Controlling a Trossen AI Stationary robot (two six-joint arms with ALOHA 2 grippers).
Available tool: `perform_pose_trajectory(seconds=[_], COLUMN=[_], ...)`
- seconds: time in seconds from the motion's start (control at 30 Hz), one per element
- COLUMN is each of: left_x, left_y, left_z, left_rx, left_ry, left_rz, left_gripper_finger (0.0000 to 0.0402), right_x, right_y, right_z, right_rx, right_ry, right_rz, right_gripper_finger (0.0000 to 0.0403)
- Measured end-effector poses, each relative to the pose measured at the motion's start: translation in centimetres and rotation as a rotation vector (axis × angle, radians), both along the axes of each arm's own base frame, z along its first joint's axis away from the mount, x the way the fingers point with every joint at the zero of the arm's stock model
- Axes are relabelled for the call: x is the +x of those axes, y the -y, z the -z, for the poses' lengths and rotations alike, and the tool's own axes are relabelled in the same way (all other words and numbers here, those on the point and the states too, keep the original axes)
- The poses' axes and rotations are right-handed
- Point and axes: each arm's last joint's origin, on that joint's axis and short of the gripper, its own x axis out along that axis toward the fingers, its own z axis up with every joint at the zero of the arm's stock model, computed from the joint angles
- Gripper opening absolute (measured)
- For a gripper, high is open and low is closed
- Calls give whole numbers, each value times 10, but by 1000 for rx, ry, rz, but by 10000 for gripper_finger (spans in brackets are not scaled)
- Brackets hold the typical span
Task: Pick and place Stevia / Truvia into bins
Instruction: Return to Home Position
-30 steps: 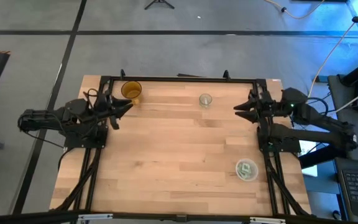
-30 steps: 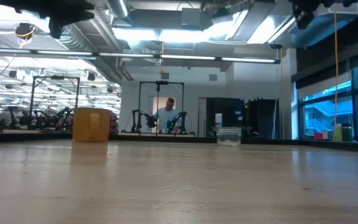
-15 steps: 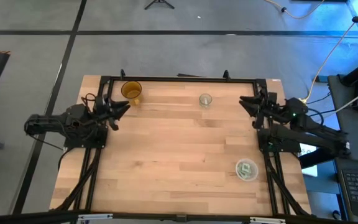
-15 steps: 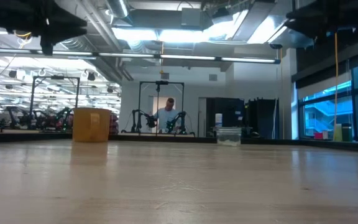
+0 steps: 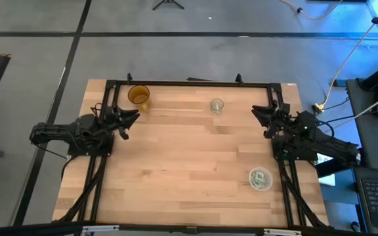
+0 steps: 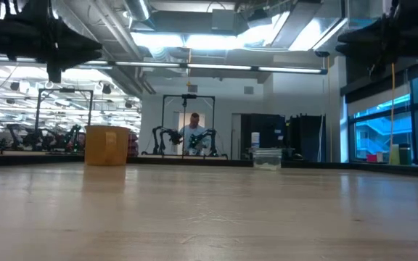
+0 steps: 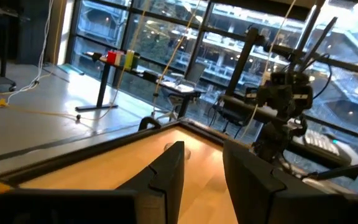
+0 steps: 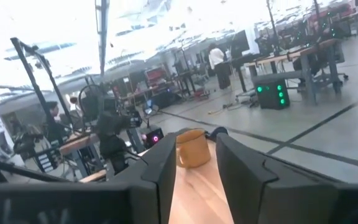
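Both arms have lowered their grippers a little in the last second. The left gripper [image 5: 128, 117] hangs with fingers spread, empty, an amber cup [image 5: 138, 96] just beyond it. The right gripper [image 5: 257, 111] is likewise parted and holds nothing. The sachets [image 5: 261, 177] lie piled in the round clear container [image 5: 251, 178], well in front of the right gripper, beside that arm's base. I see no loose packets left on the wood, so the job looks finished.
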Motion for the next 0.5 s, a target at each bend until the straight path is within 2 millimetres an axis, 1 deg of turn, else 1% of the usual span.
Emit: perform_pose_trajectory(seconds=[0.1, 0.2, 0.3, 0.5], left_x=[2, 4, 5, 7], left_y=[0, 0, 0, -1], left_z=[5, 16, 18, 28], left_rx=[-6, -33, -40, -61], left_ry=[-9, -25, -9, -12], left_rz=[-5, -13, -8, -37], left_gripper_finger=[106, 104, 97, 85], right_x=[1, 3, 5, 10], right_y=[1, 2, 3, 4], right_z=[8, 15, 23, 39], right_rx=[20, 29, 35, 58], right_ry=[0, -12, -16, -4], right_rz=[13, 25, 27, 22], right_gripper_finger=[118, 118, 118, 118])
